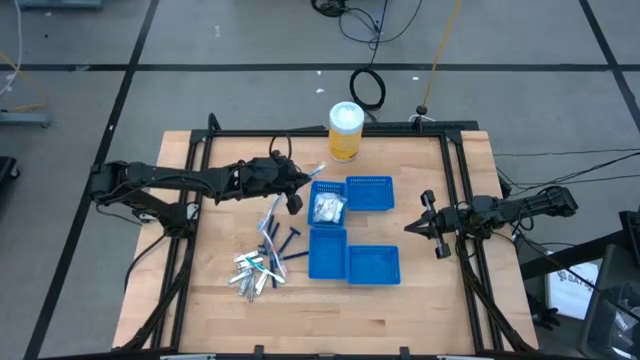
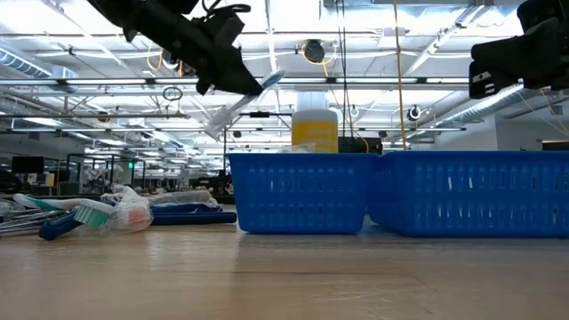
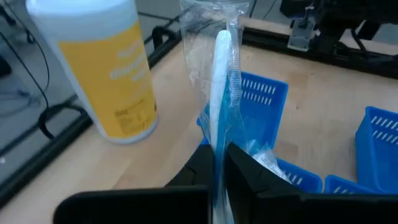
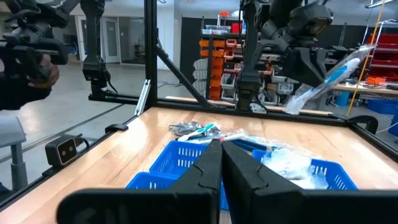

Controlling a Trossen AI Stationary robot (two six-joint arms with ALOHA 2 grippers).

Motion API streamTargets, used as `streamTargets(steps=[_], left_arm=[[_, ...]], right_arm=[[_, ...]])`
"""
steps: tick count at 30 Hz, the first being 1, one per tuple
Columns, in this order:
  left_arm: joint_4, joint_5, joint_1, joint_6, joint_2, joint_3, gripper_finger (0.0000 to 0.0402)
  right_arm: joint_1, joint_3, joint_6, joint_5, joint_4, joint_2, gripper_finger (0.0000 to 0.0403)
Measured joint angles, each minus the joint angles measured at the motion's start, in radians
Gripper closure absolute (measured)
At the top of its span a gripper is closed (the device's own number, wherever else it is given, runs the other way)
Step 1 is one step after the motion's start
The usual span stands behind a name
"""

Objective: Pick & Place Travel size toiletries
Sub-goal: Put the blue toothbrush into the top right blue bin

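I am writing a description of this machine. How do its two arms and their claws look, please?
Both arms are dark, nearly black, built of slim jointed segments with black cables looped along them. The left claw and the right claw each end in two flat, tapering dark fingers with angular tips, on a blocky black body. No markings are legible.

Four mesh trays (image 1: 369,193) cluster at the table's (image 1: 420,310) middle, packets (image 1: 327,208) in the rear-left one, the canister (image 1: 345,131) behind them at the back edge, and loose toiletries (image 1: 262,262) piled to their left.
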State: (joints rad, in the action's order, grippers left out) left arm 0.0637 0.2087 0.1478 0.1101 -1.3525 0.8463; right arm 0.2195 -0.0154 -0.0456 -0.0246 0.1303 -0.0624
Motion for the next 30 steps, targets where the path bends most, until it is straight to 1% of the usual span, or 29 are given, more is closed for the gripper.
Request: streamTargets(steps=[3,5,8,11,15,17,22,26,30], left_arm=[[-0.005,0.0,0.0,-0.04,0.0,0.0,0.038],[0.01,-0.014,0.005,-0.076,0.0,0.0,0.0387],[0.067,-0.123,0.028,-0.129,0.0,0.0,0.0395],[0.122,-0.235,0.058,-0.158,0.0,0.0,0.0387],[0.149,-0.333,0.091,-0.198,0.0,0.0,0.0394],[0.164,-0.385,0.109,-0.207,0.0,0.0,0.0395],[0.187,-0.45,0.129,-0.263,0.0,0.0,0.0388],[0.213,-0.545,0.16,-0.306,0.0,0.0,0.0395],[0.214,-0.558,0.192,-0.309,-0.01,0.0,0.0385]], right_arm=[[0.0,0.0,0.0,0.0,0.0,0.0,0.0399],[0.0,0.0,0.0,0.0,0.0,0.0,0.0399],[0.0,0.0,0.0,0.0,0.0,0.0,0.0399],[0.0,0.0,0.0,0.0,0.015,0.0,0.0399],[0.0,0.0,0.002,0.0,0.072,0.0,0.0399],[0.0,0.0,0.03,0.0,0.107,0.001,0.0399],[0.0,0.0,0.064,-0.038,0.215,-0.002,0.0399],[0.0,0.0,0.075,-0.049,0.26,-0.002,0.0399],[0.0,0.0,0.074,-0.06,0.259,-0.003,0.0399]])
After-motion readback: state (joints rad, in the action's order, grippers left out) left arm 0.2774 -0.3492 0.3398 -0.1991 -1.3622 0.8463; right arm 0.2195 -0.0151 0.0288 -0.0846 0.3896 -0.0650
